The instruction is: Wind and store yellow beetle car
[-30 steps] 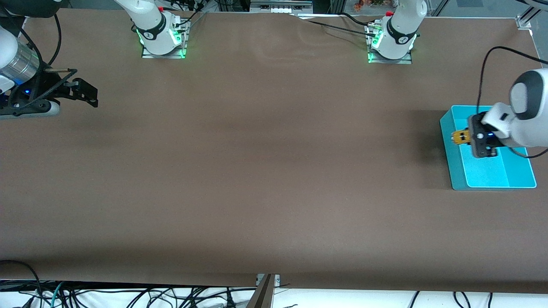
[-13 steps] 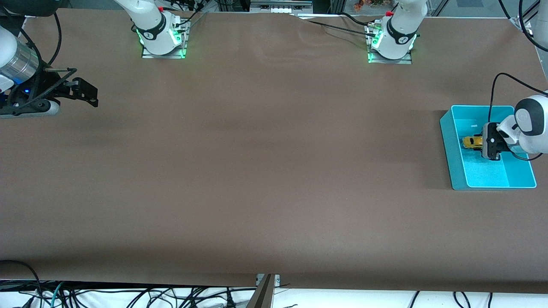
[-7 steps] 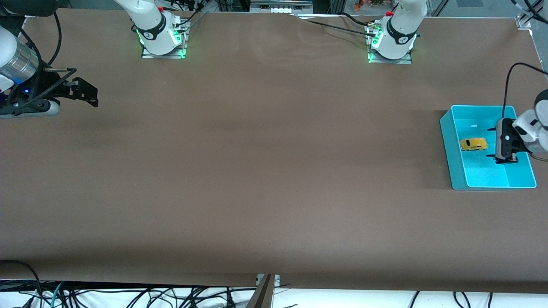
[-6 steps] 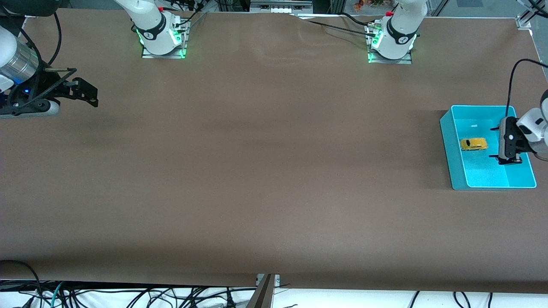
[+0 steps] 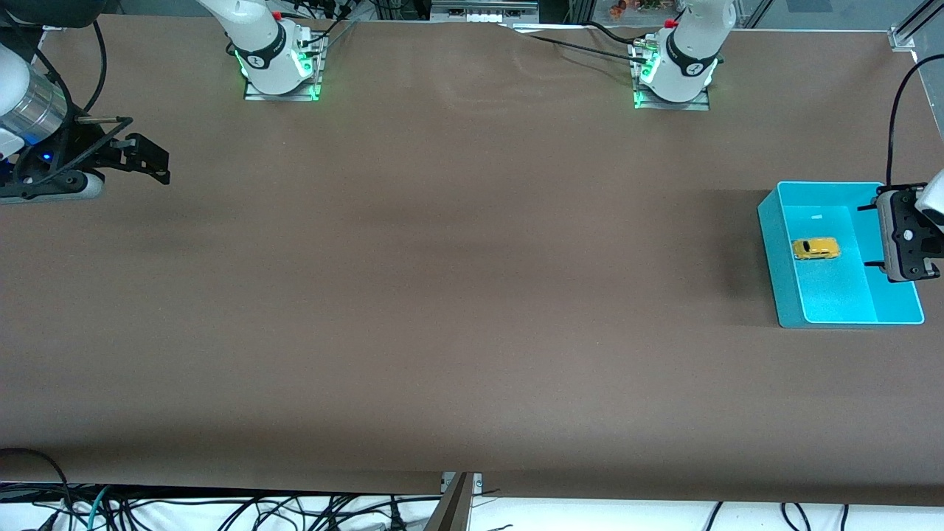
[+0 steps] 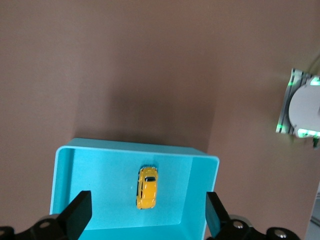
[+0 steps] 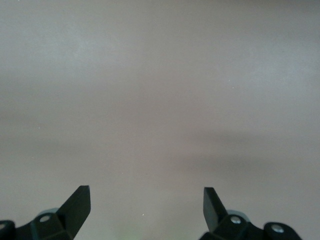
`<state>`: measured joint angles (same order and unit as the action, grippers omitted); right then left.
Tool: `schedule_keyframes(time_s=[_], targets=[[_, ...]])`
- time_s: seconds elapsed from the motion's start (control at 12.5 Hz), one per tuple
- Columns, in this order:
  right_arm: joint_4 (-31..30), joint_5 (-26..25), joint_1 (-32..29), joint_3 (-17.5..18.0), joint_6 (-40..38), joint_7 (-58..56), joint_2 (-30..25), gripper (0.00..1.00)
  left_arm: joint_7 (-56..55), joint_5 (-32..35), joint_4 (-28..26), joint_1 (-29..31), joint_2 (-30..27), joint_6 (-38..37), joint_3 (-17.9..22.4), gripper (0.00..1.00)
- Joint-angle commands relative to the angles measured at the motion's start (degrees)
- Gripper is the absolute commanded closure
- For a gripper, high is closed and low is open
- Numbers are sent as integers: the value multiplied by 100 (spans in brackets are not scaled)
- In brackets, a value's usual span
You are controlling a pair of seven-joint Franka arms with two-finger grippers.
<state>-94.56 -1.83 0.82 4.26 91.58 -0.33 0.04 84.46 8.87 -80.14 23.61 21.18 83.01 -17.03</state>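
The yellow beetle car (image 5: 816, 248) lies on its wheels on the floor of a teal bin (image 5: 769, 243) at the left arm's end of the table. My left gripper (image 5: 866, 236) hangs open over the bin, above and beside the car, touching nothing. In the left wrist view the car (image 6: 147, 187) sits free inside the bin (image 6: 135, 148), between and ahead of the wide-apart fingers of the left gripper (image 6: 147, 210). My right gripper (image 5: 151, 158) waits open at the right arm's end of the table. In its own wrist view the right gripper (image 7: 146, 205) has only bare table under it.
The brown table cloth (image 5: 457, 280) spreads wide between the two arms. The arm bases (image 5: 280, 70) (image 5: 672, 81) stand along the table's edge farthest from the front camera. Cables (image 5: 221, 509) hang below the near edge.
My left gripper has opened and let go of the car, which now rests in the bin. The gripper has lifted and drawn back toward the left arm's end of the bin. The right arm has not moved.
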Motion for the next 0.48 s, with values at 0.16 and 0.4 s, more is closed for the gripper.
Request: schedule_keyframes(time_s=[0.16,0.4], targets=[[140,157,23,-21,-132,68,13,0,-2348,-53,526,-941,-332,-672,-293,0],[140,157,23,-21,-132,77,13,0,-4142,-113,124,-1954,-930,-559,478,0]])
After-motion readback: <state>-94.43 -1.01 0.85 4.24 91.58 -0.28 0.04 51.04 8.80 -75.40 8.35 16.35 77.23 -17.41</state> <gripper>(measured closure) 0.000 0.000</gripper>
